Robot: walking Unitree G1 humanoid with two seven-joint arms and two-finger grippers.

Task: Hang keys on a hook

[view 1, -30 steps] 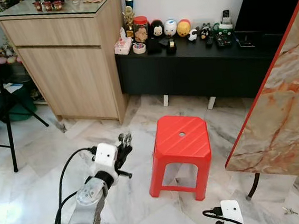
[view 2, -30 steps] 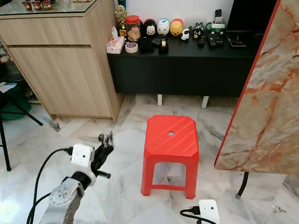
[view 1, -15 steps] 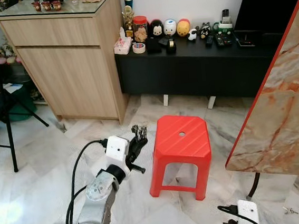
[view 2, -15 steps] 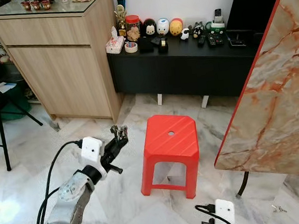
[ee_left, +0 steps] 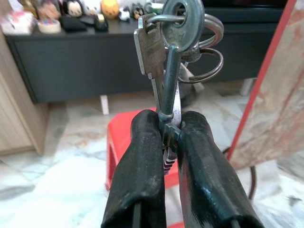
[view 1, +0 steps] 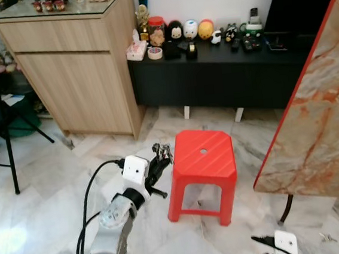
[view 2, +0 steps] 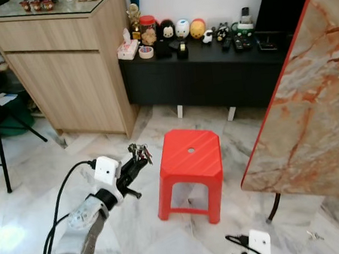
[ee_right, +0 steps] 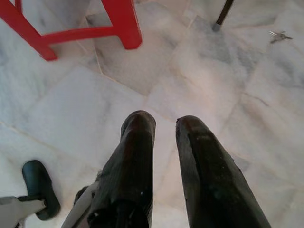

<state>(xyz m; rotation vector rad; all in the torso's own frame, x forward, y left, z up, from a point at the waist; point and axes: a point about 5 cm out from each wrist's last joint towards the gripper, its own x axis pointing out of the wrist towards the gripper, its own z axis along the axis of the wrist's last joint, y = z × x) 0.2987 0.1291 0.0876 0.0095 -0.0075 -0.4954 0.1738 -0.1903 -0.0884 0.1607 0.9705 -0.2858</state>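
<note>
Your left gripper [ee_left: 167,130] pinches a bunch of silver metal keys on rings [ee_left: 173,45], held just left of the red plastic stool [view 1: 203,157]. Your right gripper [ee_right: 164,124] hangs low over the marble floor [ee_right: 199,95] right of that stool, fingers slightly parted and empty; its wrist view shows another small key [ee_right: 280,35] lying beyond

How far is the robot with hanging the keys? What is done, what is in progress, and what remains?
Done: the keys are picked up; the left gripper is shut on their blades, the rings standing above its fingers. In hand: the left arm holds them out beside the red stool. The right gripper hangs over the marble floor, holding nothing. Left: the hook's white plate shows on the marble-patterned board, so reaching it and hanging the keys remain.
</note>
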